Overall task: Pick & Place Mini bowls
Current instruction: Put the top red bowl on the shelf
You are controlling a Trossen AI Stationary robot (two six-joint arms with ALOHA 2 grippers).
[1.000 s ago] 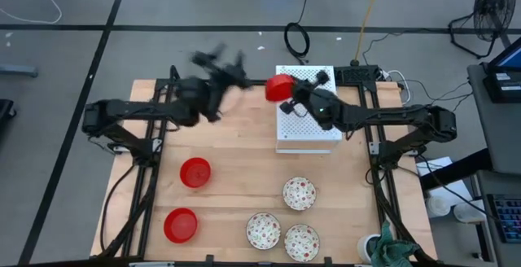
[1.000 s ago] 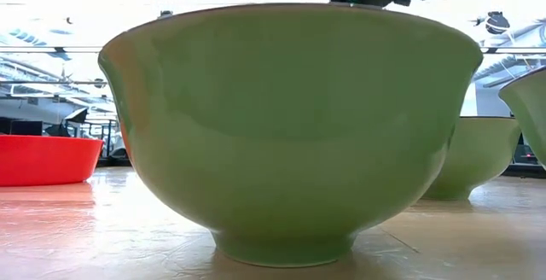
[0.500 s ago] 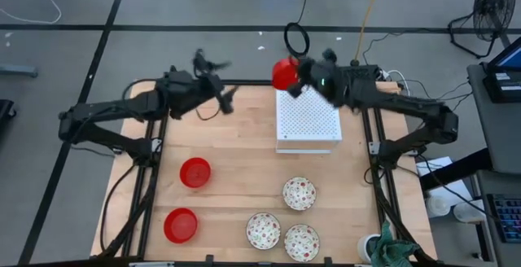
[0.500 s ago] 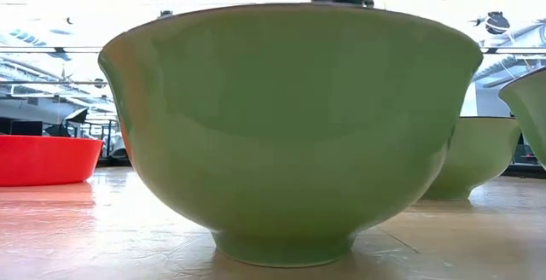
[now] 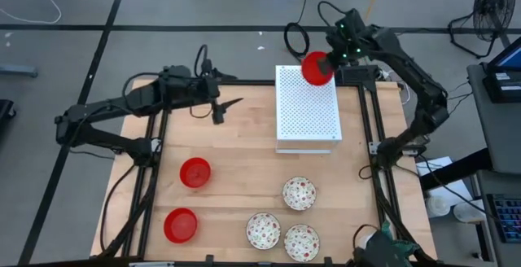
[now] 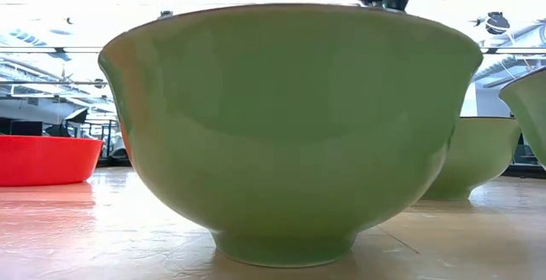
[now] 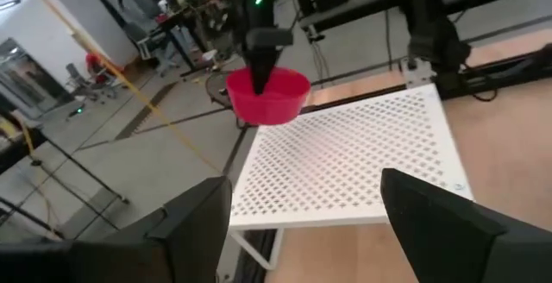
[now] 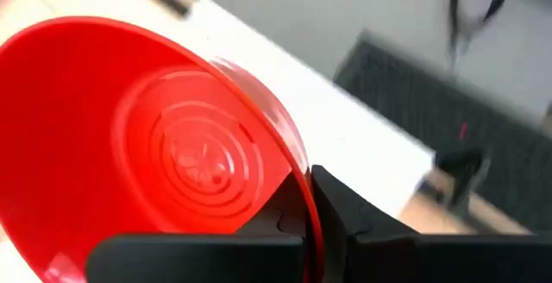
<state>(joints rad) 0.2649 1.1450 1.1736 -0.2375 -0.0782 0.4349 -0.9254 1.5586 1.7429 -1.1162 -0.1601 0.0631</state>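
My right gripper (image 5: 328, 58) is shut on a plain red mini bowl (image 5: 315, 68), lifted above the far edge of the white perforated board (image 5: 308, 108). In the left wrist view that bowl (image 7: 269, 98) hangs under the right gripper (image 7: 261, 69). My left gripper (image 5: 227, 109) stands open and bare above the table, left of the board and pointing toward it. Two red mini bowls (image 5: 195, 172) (image 5: 180, 225) sit on their bases at the near left. Three speckled ones (image 5: 299, 193) (image 5: 263, 229) (image 5: 301, 242) sit at the near middle. My right gripper pinches the red bowl's rim (image 8: 304, 198), one finger inside the bowl and one outside against its wall. The fingers come from above, slanting down. The bowl hangs below them, mouth up and slightly tilted, clear of the board.
In the low view a bowl (image 6: 290, 126) stands right in front of the camera and hides most of the table; a red bowl (image 6: 43, 159) shows at its left. Bare wood lies between the board and the bowls. Cables and a power strip (image 5: 358, 73) lie beyond the far edge.
My right gripper has carried the red bowl from over the board's far left corner toward the table's far right, turning; the bowl stays clear of the board. My left gripper has swung a little toward the near edge and turned level, pointing at the board.
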